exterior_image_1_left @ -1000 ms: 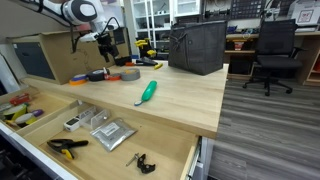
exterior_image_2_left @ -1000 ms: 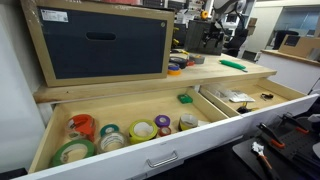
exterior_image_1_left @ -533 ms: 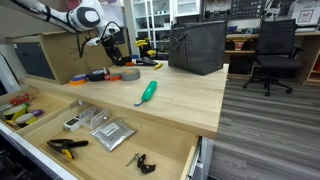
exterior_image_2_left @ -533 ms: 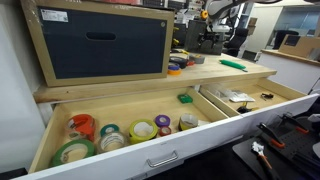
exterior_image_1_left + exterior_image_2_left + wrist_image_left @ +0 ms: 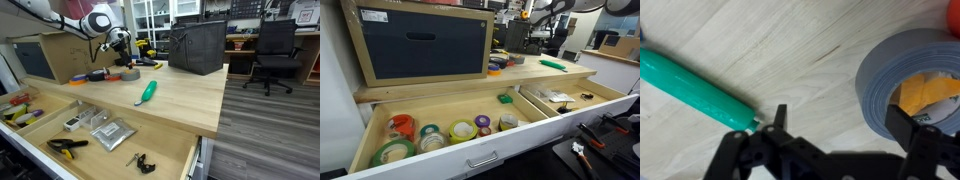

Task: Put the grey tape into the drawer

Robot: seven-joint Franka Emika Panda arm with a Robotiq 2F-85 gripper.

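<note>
The grey tape (image 5: 128, 73) lies flat on the wooden counter (image 5: 180, 95), beside the blue-and-black roll (image 5: 97, 74). In the wrist view the grey tape (image 5: 885, 75) fills the right side, with orange-yellow showing in its centre. My gripper (image 5: 118, 42) hangs above the counter just behind and above the tape. Its jaws (image 5: 840, 125) are open and empty, and the tape's near edge lies by the right finger. The drawer with small coloured things stands open at the far left (image 5: 18, 112). In an exterior view its pale-wood inside holds several tape rolls.
A green-handled tool (image 5: 147, 92) lies on the counter right of the tape and shows in the wrist view (image 5: 695, 85). A flat orange ring (image 5: 78, 79) lies to the left. A dark bag (image 5: 197, 47) stands behind. The wider open drawer (image 5: 170, 150) holds a silver packet (image 5: 110, 132).
My gripper has moved a little to the right, from over the blue-and-black roll towards the grey tape. The tape and tool have not moved.
</note>
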